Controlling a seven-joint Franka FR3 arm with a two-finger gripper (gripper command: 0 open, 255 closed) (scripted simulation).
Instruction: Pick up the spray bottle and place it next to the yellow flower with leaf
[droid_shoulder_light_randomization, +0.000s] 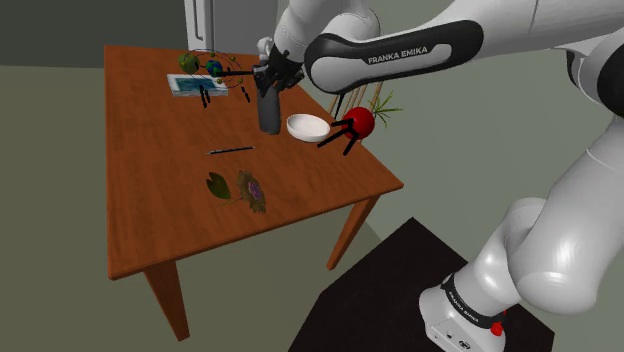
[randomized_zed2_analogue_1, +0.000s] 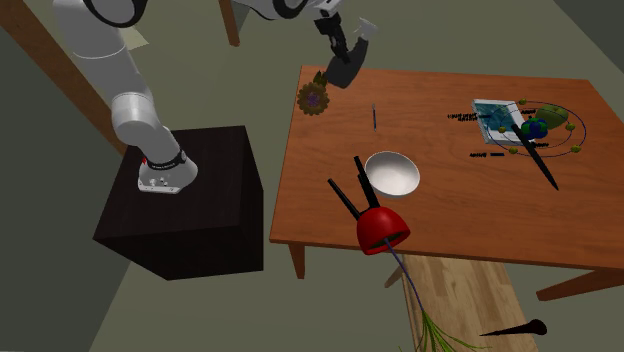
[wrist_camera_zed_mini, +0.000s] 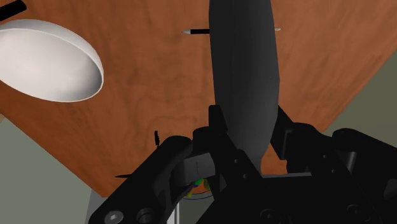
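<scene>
Shoulder view, upper middle of the frame: clasps a dark grey spray bottle (droid_shoulder_light_randomization: 269, 113) in the black gripper (droid_shoulder_light_randomization: 270, 88), clamped on its top end. Hangs the body down below the fingers, over the brown wooden table (droid_shoulder_light_randomization: 150, 200). Holds it just left of a white bowl (droid_shoulder_light_randomization: 307, 126), with a red thing on black prongs (droid_shoulder_light_randomization: 358, 122) further right (plunger-like, hard to name). Shows, lower in the frame and well apart from the bottle, a thin dark pen (droid_shoulder_light_randomization: 231, 150), then a green leaf (droid_shoulder_light_randomization: 217, 184) beside an olive-brown flower (droid_shoulder_light_randomization: 252, 190) with a purple centre.

Second exterior view: places the gripper (randomized_zed2_analogue_1: 345, 48) and spray bottle (randomized_zed2_analogue_1: 343, 70) at the upper middle, over the table's (randomized_zed2_analogue_1: 480, 215) upper left corner, just right of and above the flower (randomized_zed2_analogue_1: 314, 97). Puts the pen (randomized_zed2_analogue_1: 374, 116) a little to the lower right, the bowl (randomized_zed2_analogue_1: 391, 172) near the frame's centre and the red thing (randomized_zed2_analogue_1: 382, 228) below that at the table's edge. Sets a book (randomized_zed2_analogue_1: 495, 115) at upper right.

Wrist view: squeezes the spray bottle (wrist_camera_zed_mini: 245, 83) from both sides between the fingers (wrist_camera_zed_mini: 285, 137), pressed tight against it. Runs its long dark body away from the gripper (wrist_camera_zed_mini: 248, 137) and across the front of the pen (wrist_camera_zed_mini: 197, 30). Catches the bowl (wrist_camera_zed_mini: 48, 60) beside the bottle, over the table (wrist_camera_zed_mini: 146, 95).
</scene>
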